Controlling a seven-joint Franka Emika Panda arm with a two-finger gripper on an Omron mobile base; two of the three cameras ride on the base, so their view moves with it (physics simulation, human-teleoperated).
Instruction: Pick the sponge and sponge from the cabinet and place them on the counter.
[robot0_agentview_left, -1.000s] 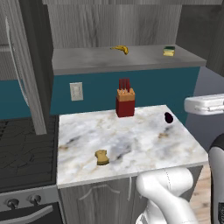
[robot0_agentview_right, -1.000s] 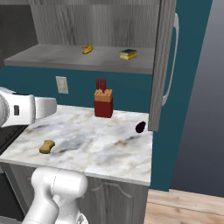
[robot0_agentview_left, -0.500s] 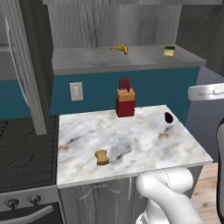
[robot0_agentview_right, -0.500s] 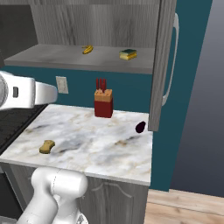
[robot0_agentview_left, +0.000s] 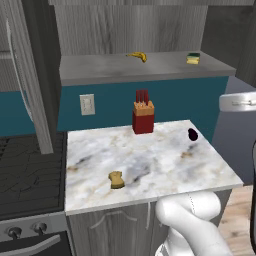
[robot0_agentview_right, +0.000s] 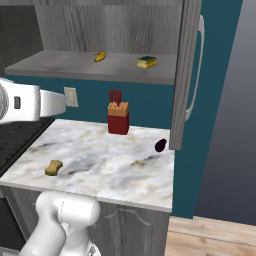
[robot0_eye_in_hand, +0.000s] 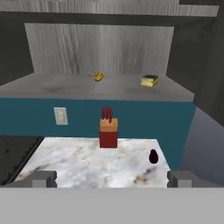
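Observation:
The rectangular yellow sponge with a dark green top (robot0_agentview_left: 193, 58) (robot0_agentview_right: 146, 61) (robot0_eye_in_hand: 149, 80) lies on the right part of the open cabinet's grey shelf (robot0_agentview_left: 95, 70) (robot0_agentview_right: 55, 65) (robot0_eye_in_hand: 57, 87). The tan-yellow sponge with a pinched waist (robot0_agentview_left: 116, 179) (robot0_agentview_right: 53, 167) lies on the marble counter (robot0_agentview_left: 155, 165) (robot0_agentview_right: 105, 162) (robot0_eye_in_hand: 74, 162) near its front left. My gripper (robot0_eye_in_hand: 112, 178) is open and holds nothing. It hangs back from the counter's front, facing the shelf, far from both sponges.
A yellow banana (robot0_agentview_left: 137, 56) (robot0_agentview_right: 100, 56) (robot0_eye_in_hand: 97, 76) lies mid-shelf. On the counter stand a red knife block (robot0_agentview_left: 143, 114) (robot0_agentview_right: 118, 114) (robot0_eye_in_hand: 108, 129) and a small dark fruit (robot0_agentview_left: 192, 134) (robot0_agentview_right: 160, 145) (robot0_eye_in_hand: 153, 156). Open cabinet doors (robot0_agentview_left: 30, 75) (robot0_agentview_right: 186, 75) flank the shelf; a black stovetop (robot0_agentview_left: 25, 170) lies left.
The white arm link has risen a little and drawn towards the views' outer edges. Both sponges and the other things stayed put. The jaws stayed open.

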